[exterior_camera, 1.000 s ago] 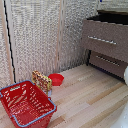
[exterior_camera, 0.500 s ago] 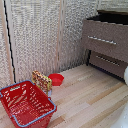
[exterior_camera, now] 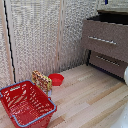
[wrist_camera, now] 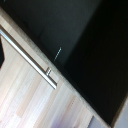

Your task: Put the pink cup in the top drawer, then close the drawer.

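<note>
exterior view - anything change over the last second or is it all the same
Only the gripper's fingertip at the top edge visibly moved. The red basket, the red bowl and the patterned item beside it lie where they were on the wooden floor, and the dresser has its top drawer open as before. The pink cup is not in view in any frame.

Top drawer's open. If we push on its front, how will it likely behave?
The top drawer front looks like a stiff wood panel, so it should probably slide in rather than flex. Its bar handle looks like smooth metal, likely slippery under a push. The dresser looks heavy, unlikely to shift.
</note>
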Motion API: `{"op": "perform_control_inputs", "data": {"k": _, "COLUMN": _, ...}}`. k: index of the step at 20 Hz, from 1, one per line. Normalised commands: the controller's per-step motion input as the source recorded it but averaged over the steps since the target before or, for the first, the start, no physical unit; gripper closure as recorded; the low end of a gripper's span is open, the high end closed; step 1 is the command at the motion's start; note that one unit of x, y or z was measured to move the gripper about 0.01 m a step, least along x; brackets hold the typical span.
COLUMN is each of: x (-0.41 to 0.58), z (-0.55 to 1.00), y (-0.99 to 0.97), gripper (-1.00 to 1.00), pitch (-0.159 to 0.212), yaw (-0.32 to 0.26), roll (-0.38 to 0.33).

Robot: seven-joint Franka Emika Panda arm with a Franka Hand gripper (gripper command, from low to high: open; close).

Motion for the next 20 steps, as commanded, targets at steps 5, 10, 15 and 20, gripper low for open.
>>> {"op": "perform_control_inputs", "data": {"k": 5, "x": -0.197, "z": -0.24, "y": 0.14, "gripper": -1.00, "pitch": 0.104, "yaw": 0.110, "roll": -0.368}}
{"op": "perform_control_inputs", "data": {"k": 10, "x": -0.182, "z": -0.07, "y": 0.26, "gripper": -1.00, "pitch": 0.234, "yaw": 0.068, "roll": -0.354}}
{"op": "perform_control_inputs", "data": {"k": 15, "x": -0.171, "z": -0.05, "y": 0.30, "gripper": -1.00, "pitch": 0.248, "yaw": 0.049, "roll": -0.347}}
{"op": "perform_control_inputs", "data": {"k": 20, "x": 0.022, "z": -0.25, "y": 0.28, "gripper": -1.00, "pitch": 0.146, "yaw": 0.075, "roll": -0.371}}
